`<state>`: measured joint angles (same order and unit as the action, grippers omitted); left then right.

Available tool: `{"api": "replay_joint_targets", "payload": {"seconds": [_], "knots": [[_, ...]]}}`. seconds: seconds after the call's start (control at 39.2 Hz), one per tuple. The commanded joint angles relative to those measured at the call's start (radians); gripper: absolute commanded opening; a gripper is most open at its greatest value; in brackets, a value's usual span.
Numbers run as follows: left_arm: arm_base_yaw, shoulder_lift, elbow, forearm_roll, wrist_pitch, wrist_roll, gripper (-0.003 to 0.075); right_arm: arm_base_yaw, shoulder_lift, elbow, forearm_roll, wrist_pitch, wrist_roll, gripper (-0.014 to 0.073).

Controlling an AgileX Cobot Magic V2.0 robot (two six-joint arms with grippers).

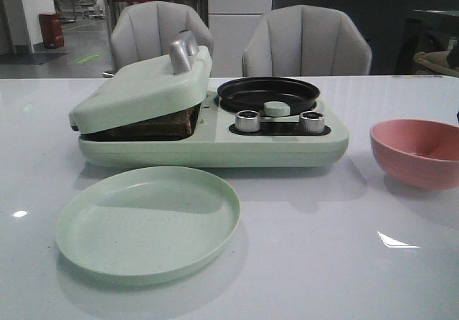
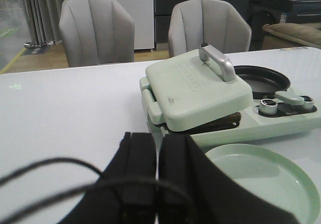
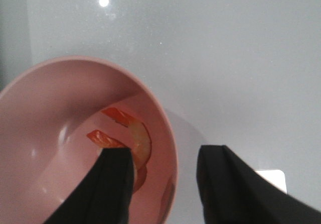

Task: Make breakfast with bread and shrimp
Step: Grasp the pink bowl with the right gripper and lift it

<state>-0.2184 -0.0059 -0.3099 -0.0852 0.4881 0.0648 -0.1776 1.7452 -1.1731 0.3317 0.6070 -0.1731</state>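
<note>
**Right gripper over the bowl, bread under the lid**

You had the mint-green breakfast maker [image 1: 215, 144] in the middle of the white table [image 1: 323, 262], with its hinged lid [image 1: 143, 87] propped at a tilt on the robot's left side. The bread [image 1: 168, 123] sat under that lid, only its dark crust edge showing in the gap; you could not tell from these views how many slices were there. On the maker's right half lay the round black frying pan [image 1: 269, 94], and in front of it two silver knobs [image 1: 247, 120].

A pale green plate [image 1: 147, 223] rested on the table just in front of the maker. The pink bowl [image 1: 416, 151] stood apart on the right.

Your right gripper [image 3: 163, 184] hung above that bowl with its fingers [image 3: 115, 184] partly open and the bowl's rim between them; one finger was over the bowl's inside, the other outside the rim. The shrimp [image 3: 128, 133], two curled pink-orange pieces, lay in the bowl's bottom close to the inner finger, but contact could not be judged.

Your left gripper [image 2: 157, 184] was pulled back from the maker, its fingers pressed together with nothing in them.
</note>
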Motion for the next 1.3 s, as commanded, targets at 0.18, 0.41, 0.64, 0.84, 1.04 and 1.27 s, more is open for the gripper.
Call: {"api": "replay_joint_targets", "payload": {"seconds": [0.18,0.41,0.64,0.84,1.04,1.27], "knots": [[0.003,-0.001,-0.024,-0.014,-0.086,-0.011,0.0114,-0.009,0.064,-0.034,0.023,-0.051,-0.015,0.0388],[0.003,-0.001,-0.024,-0.014,-0.086,-0.011,0.0114,-0.009,0.089,-0.034,0.040,-0.075,-0.015,0.0138],[0.003,-0.001,-0.024,-0.014,-0.086,-0.011,0.0114,-0.009,0.085,-0.034,0.102,-0.087,-0.015,0.0139],[0.003,-0.001,-0.024,-0.014,-0.086,-0.011,0.0114,-0.003,0.073,-0.120,0.139,0.017,-0.014,0.0139],[0.003,-0.001,-0.024,-0.014,-0.086,-0.011,0.0114,0.053,0.029,-0.279,0.139,0.082,-0.021,0.0139],[0.003,-0.001,-0.024,-0.014,-0.086,-0.011,0.0114,0.191,0.009,-0.420,0.139,0.024,-0.061,0.0139]]}}
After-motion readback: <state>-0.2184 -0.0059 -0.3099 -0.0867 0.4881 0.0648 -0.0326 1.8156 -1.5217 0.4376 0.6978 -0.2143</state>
